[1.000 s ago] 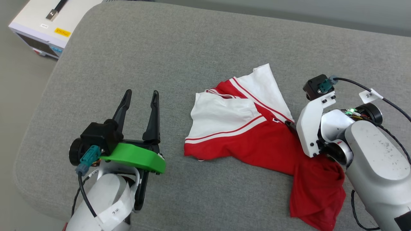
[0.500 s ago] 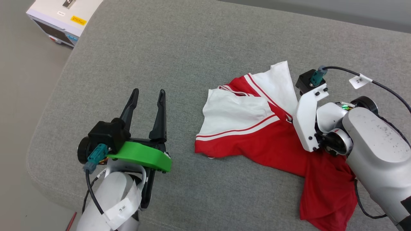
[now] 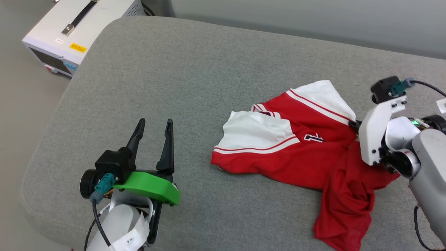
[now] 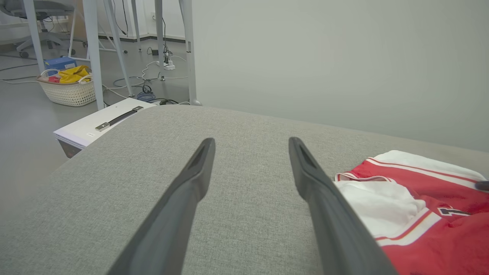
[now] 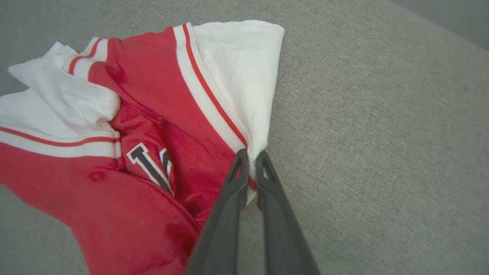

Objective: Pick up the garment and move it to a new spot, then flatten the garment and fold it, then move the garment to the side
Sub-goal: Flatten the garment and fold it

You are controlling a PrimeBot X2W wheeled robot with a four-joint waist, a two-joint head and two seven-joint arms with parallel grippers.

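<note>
Right wrist view: garment (image 5: pixel 153 99) lies crumpled on grey cushion (image 5: pixel 363 114), right claw (image 5: pixel 252 157) clenched on its white sleeve edge. Left claw (image 3: pixel 155 121) released, well apart. Risk: thin pinch at the hem may slip once the bunched fabric drags.

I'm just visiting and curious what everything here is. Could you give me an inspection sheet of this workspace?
Surface: grey padded surface, fabric-covered.
Job's things: garment, red with white sleeves, crumpled on the surface's right part, not folded.
Clutter: nothing seen.
Grippers: left gripper open, holding nothing, left of the garment; right gripper shut on the garment's striped sleeve edge.
Cables: left wrist cable and right wrist cable, both black; floor cables lying loose.
Surroundings: white box with a handle beside the surface; basket, metal legs, pale wall.
</note>
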